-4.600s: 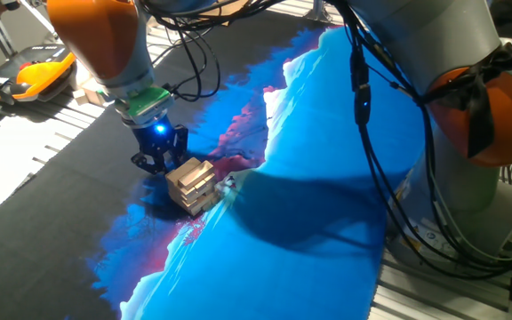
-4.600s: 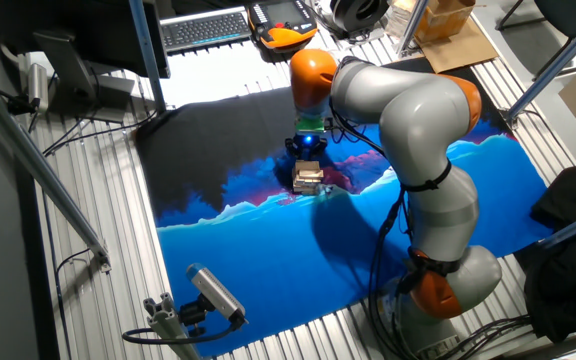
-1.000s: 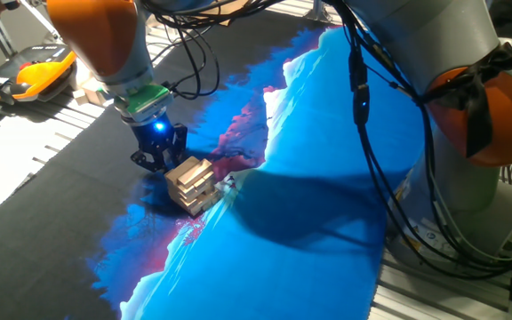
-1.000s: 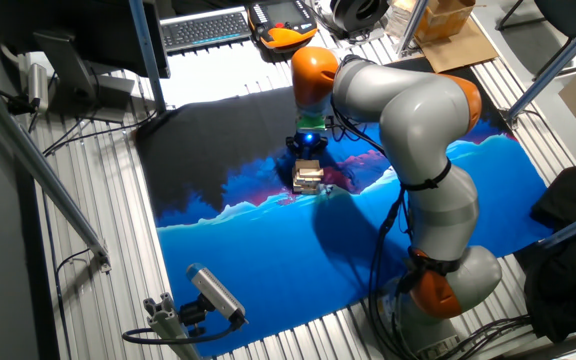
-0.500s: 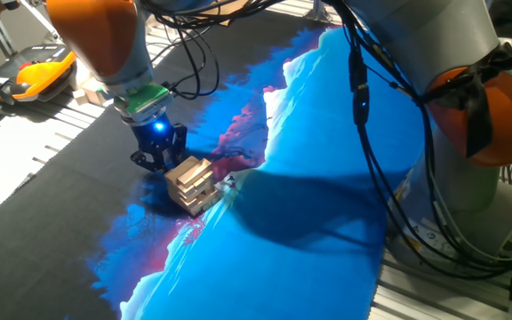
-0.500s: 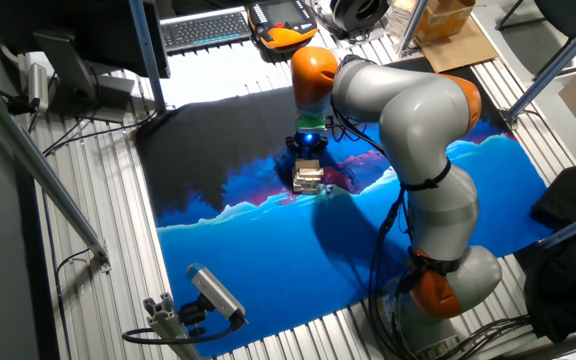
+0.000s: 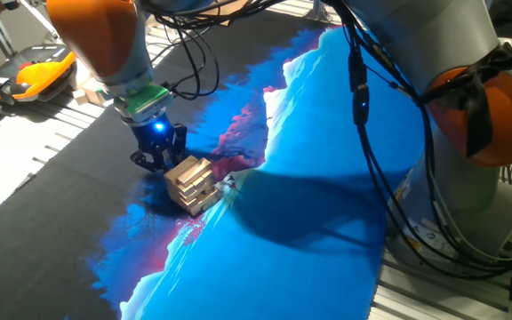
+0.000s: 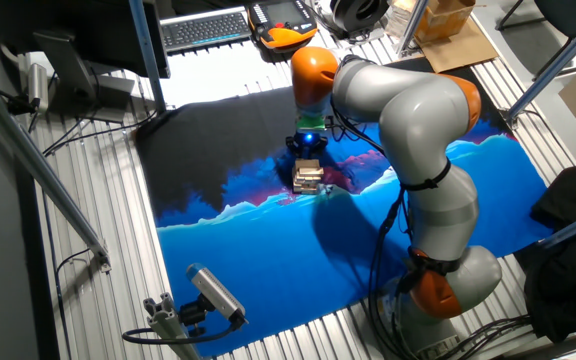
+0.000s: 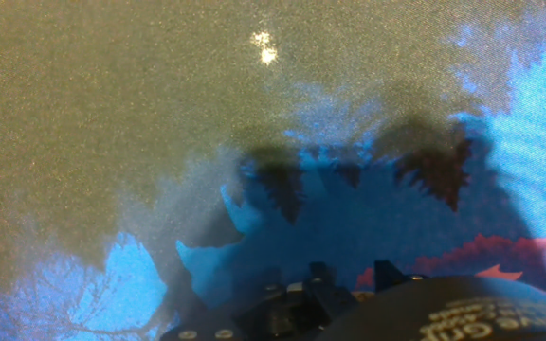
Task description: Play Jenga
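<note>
The small pale natural-wood Jenga tower (image 7: 192, 184) stands slightly askew on the blue-and-black printed cloth (image 7: 327, 169), just beside the black two-finger gripper (image 7: 156, 160), whose exact finger spacing cannot be determined.

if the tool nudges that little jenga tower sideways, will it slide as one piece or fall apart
Probably it comes apart: the tower is loose wooden blocks stacked crosswise, and the layers already sit askew. The blocks look small and light, so a push from the tool right beside it would likely shift single layers. The cloth under it may grip the bottom layer.
</note>
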Controlling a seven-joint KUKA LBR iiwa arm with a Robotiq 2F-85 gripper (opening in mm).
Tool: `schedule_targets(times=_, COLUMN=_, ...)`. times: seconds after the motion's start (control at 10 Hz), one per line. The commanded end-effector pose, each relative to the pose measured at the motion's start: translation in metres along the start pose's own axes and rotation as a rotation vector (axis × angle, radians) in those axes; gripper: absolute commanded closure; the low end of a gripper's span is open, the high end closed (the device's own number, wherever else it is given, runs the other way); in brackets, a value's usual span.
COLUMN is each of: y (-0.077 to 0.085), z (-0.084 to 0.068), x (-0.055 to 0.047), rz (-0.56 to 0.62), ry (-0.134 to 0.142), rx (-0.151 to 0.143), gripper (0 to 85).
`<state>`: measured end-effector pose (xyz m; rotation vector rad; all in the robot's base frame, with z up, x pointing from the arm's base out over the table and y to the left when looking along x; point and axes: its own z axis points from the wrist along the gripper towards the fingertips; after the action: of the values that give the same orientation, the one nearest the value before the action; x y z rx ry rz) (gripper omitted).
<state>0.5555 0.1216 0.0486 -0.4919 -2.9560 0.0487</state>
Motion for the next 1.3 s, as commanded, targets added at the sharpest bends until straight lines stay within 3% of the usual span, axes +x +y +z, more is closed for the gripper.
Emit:
schedule_targets(times=0.0, y=-0.0001, z=-0.0001, x=0.0002, rz=0.000, ry=0.002, rx=0.000, gripper=68.0)
schedule_targets(times=1.2, y=0.0003, z=-0.0020, x=0.0024, rz=0.003, ry=0.000, rx=0.004, gripper=68.0)
